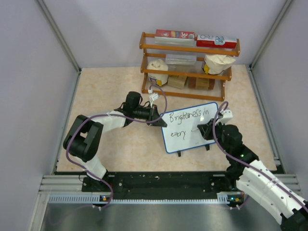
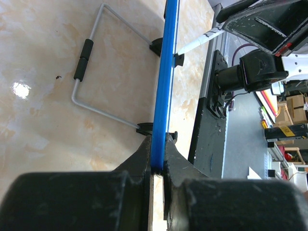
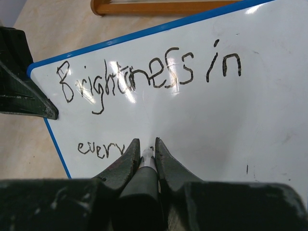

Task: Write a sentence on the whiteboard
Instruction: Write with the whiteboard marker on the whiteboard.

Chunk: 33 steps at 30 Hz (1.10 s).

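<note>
Whiteboard (image 1: 192,140), propped mid-worktop (image 1: 110,86) before a wooden rack (image 1: 187,48), bearing the sentence (image 1: 185,116) "Brightness in every"; left tool (image 2: 158,161) clamped on its blue edge, right tool (image 3: 144,144) closed on a marker (image 3: 147,161) just after "every".

Pale lilac walls (image 1: 33,57), beige marbled tabletop (image 1: 106,86), wooden shelf rack (image 1: 190,49) against the back wall
</note>
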Motion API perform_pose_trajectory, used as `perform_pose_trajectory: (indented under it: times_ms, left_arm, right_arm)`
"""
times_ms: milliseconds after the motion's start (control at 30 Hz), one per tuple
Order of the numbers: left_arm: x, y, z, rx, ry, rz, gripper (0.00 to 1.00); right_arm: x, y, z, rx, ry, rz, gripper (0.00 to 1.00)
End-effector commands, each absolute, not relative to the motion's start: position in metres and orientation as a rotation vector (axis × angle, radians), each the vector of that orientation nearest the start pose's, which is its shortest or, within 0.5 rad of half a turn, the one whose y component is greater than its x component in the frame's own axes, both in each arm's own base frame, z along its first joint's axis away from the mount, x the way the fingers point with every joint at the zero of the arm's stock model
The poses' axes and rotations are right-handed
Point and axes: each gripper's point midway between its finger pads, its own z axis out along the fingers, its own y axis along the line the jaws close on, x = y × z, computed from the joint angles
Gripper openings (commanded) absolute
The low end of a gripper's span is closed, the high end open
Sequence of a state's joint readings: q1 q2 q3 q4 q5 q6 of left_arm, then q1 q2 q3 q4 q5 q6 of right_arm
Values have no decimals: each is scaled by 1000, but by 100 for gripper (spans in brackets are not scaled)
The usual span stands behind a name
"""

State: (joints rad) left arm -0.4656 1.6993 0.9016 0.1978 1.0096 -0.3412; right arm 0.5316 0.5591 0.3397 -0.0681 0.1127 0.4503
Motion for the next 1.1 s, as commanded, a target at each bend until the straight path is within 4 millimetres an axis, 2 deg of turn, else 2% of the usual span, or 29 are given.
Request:
perform_pose_trajectory:
  times_ms: [0,200,567,767,1067]
  left_arm:
    - [274,-298,78,791,2195,-1310,0]
    - [274,-298,79,791,2194,-1310,0]
    - [274,-299,79,792,2193,-1316,0]
    - [274,-299,79,791,2192,-1314,0]
    - [274,-298,79,790,2193,-1315,0]
  right_arm:
    - [241,144,146,-2,1908,607,0]
    - [234,144,127,1,1972,604,0]
    - [232,127,126,48,1971,527,0]
    - [237,124,140,60,1933,504,0]
    - [239,124,178,61,1827,544,0]
